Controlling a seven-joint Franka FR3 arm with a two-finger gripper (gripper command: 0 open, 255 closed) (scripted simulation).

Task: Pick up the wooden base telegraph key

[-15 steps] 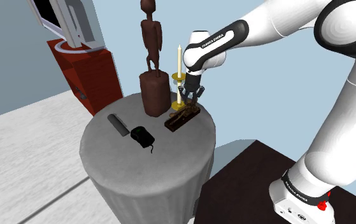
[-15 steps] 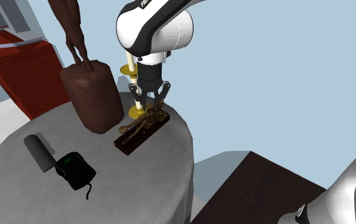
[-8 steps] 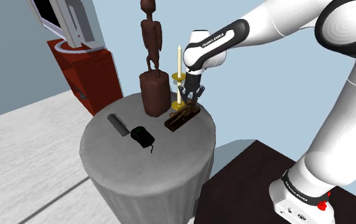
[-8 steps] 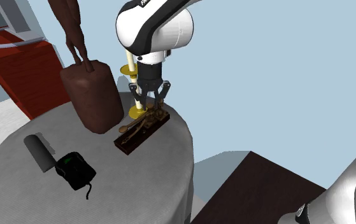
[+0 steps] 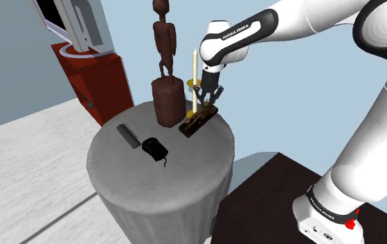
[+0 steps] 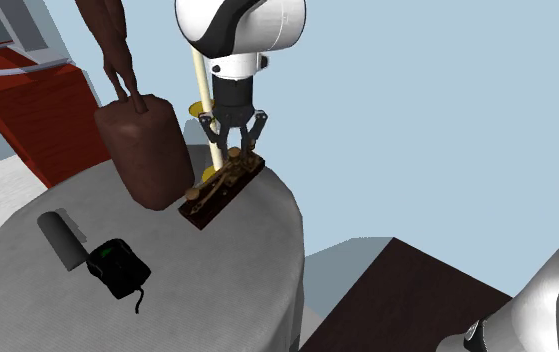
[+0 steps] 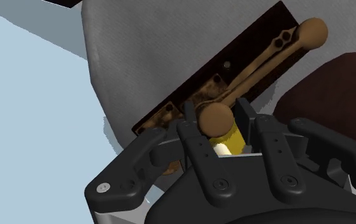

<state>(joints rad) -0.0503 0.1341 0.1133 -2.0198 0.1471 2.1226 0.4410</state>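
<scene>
Over the grey round table (image 6: 217, 290), the gripper (image 6: 235, 150) clenches one end of the tilted telegraph key (image 6: 222, 190), seemingly stiff and light, best held by its dark base, not its lever.

Blue wall (image 5: 12, 76), red cabinet (image 5: 100, 80) perhaps

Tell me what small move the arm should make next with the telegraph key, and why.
Probably a short, straight lift. The jaws are shut on one end of the telegraph key, which hangs tilted with its low end close to the table. The candlestick and the brown statue stand right beside it, so rising vertically seems safer than swinging sideways.
</scene>
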